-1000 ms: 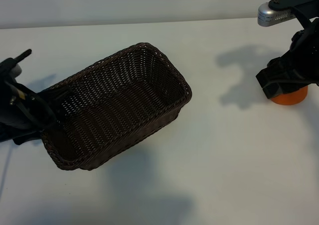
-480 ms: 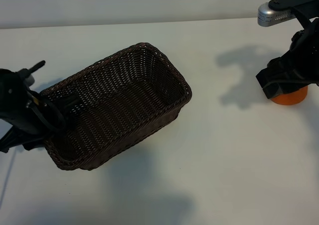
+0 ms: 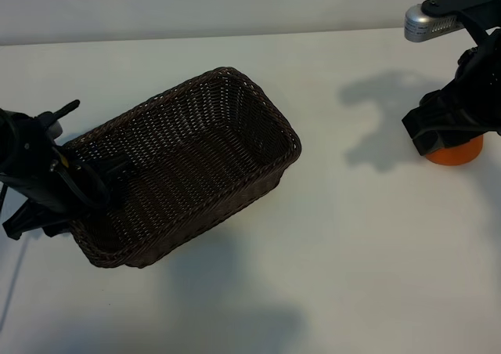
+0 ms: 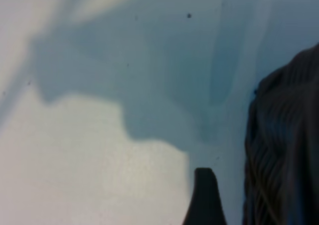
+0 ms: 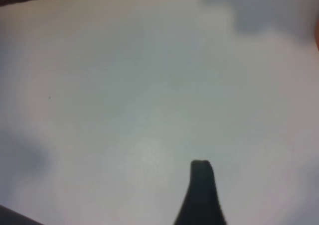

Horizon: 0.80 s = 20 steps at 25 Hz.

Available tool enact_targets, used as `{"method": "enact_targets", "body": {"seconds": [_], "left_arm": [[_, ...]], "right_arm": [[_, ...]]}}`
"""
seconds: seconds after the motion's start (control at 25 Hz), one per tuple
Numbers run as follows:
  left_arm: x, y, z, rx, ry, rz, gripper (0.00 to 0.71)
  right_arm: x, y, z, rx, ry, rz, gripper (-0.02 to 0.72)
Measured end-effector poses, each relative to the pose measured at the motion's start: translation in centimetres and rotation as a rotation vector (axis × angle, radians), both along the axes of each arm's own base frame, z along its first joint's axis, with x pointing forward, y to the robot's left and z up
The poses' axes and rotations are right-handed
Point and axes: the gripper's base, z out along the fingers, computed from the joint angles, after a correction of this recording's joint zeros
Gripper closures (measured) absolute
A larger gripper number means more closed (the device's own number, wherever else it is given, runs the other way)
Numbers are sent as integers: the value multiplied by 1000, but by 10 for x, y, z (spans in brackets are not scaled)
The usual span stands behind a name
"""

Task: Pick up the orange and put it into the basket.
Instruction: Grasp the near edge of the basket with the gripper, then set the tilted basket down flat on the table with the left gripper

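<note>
The basket (image 3: 184, 166) lies on the white table (image 3: 329, 276) with its long axis running diagonally, its near short end toward the left arm. At that near end the left claw (image 3: 94, 183) points steeply down, its fingers spread, with the braided rim between them or just beside them (which of the two I cannot tell).

Well beyond the basket's far corner, off toward the right arm, the orange (image 3: 455, 151) rests on the table. The right claw (image 3: 445, 131) hides its top in the exterior view, but hangs high above the table and off to one side of it; its fingers stand apart and do not yet pinch the fruit. The right arm is plainly the nearer one, and the carry would run from the orange back toward the basket's open top.
</note>
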Motion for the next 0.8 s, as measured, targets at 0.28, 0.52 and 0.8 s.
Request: {"method": "enact_targets", "body": {"seconds": [0.28,0.52,0.8], "left_arm": [[1,0,0,-5,-4,11,301],[1,0,0,-2,-5,-7,307],[1,-1,0,-10,-14,-33,307]], "right_arm": [[0,0,0,0,0,0,168],[0,0,0,-1,1,0,168],[0,0,0,-1,1,1,168]]}}
